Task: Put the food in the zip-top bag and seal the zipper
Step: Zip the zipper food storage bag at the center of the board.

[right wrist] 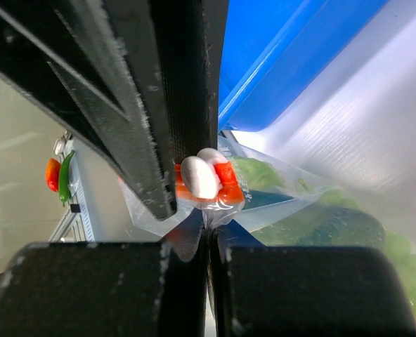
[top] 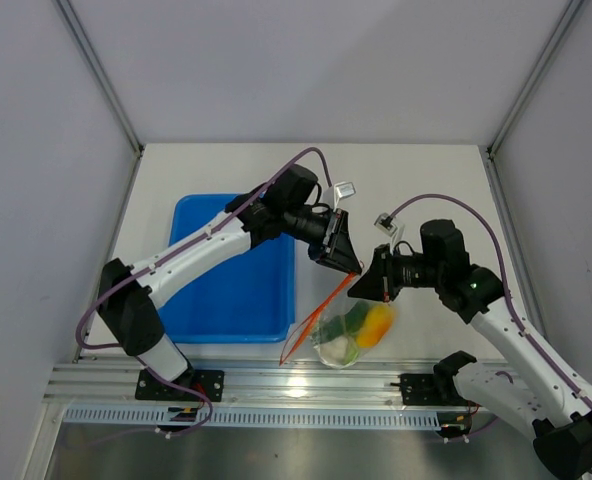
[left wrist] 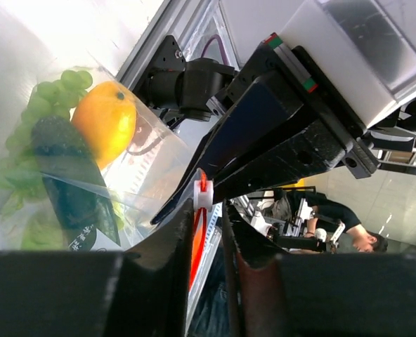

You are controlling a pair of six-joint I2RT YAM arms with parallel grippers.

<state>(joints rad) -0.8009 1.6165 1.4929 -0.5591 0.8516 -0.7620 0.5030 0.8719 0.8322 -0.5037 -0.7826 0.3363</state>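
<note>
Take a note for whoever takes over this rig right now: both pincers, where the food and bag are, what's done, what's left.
Left pincer: jaws narrow around the zipper beside its white slider; grip unclear.
Right pincer: shut on the zip-top bag, at the corner below the slider.
Done: orange-yellow fruit, grape bunch, cucumber and cabbage head are inside the bag.
Left: run the zipper shut; a full seal can't be confirmed.

Bright even light; zip-top bag (left wrist: 148, 165) glare; foregrounds blurred.

Clear zip-top bag (top: 338, 348) holds the food (top: 373, 325); orange-red zipper (top: 318, 318) slants diagonally.
</note>
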